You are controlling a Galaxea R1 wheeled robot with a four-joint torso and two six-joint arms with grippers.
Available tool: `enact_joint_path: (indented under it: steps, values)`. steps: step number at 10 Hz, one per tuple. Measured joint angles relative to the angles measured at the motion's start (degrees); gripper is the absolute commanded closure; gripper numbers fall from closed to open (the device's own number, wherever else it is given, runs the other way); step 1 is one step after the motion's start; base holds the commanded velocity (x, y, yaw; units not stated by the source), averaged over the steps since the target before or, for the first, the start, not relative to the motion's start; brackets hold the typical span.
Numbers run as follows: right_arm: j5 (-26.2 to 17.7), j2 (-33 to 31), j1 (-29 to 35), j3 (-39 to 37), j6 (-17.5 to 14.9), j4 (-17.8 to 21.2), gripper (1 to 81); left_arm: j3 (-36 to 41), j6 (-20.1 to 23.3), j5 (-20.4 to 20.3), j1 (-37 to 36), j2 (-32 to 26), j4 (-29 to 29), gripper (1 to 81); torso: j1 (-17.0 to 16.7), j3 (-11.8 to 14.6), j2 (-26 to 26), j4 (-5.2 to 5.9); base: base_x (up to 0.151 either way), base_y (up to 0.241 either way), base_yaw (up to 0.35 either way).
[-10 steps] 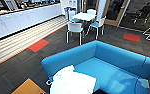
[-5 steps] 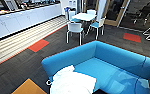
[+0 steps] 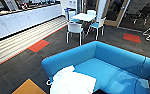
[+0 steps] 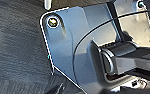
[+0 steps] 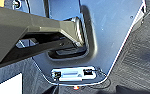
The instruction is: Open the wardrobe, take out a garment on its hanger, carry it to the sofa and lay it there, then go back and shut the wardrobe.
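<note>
From my remote seat, the head camera looked down on a bright blue sofa (image 3: 108, 62) with a low curved back, filling the lower right of the view. A white short-sleeved shirt (image 3: 72, 81) lay crumpled on the sofa's near end, at about 6 o'clock in the picture, draped over the armrest and onto the seat. At its left edge, around 8 o'clock from the shirt's middle, a thin white curve looked like part of the hanger (image 3: 49, 82), though I could not be sure.

Beyond the sofa, toward 12 o'clock, stood a white table (image 3: 84, 17) with white chairs with blue seats (image 3: 75, 28). A long white counter (image 3: 23, 20) ran off toward 10 o'clock, and orange floor patches (image 3: 38, 45) broke the dark carpet.

I judged the shirt light, thin and limp; it would sag and slide if pinched by the cloth. The stiff hanger, near its hook, seemed the safer place to take hold.

Both wrist cameras showed the robot's own dark plates over carpet, and both grippers stood fully open, and neither held anything.

Against the view 0.5 seconds earlier, nothing had shifted: sofa, shirt and chairs sat in the same places, so the camera was steady.
</note>
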Motion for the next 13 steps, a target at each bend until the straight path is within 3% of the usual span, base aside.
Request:
enact_joint_path:
  steps: [3, 8, 13]
  values:
    - [-0.04, 0.0, -0.05, 0.0, -0.02, 0.0, 1.0, -4.17, 0.13, -0.28, 4.14, 5.19, 0.63, 1.0, -0.02, 0.02, 0.0, 0.0, 0.0, 0.0, 0.0]
    - [-0.04, 0.0, -0.05, 0.0, -0.02, 0.0, 1.0, -6.16, 1.38, -0.35, 4.22, 6.21, 0.83, 1.0, -0.04, 0.05, -0.02, 0.0, 0.0, 0.0, 0.0]
    - [-0.01, 0.0, -0.71, 0.0, 0.0, 0.0, 1.0, -6.13, 2.01, -0.35, 5.0, 6.7, 0.85, 1.0, -0.11, 0.06, -0.06, 0.0, -0.087, 0.0, 0.0]
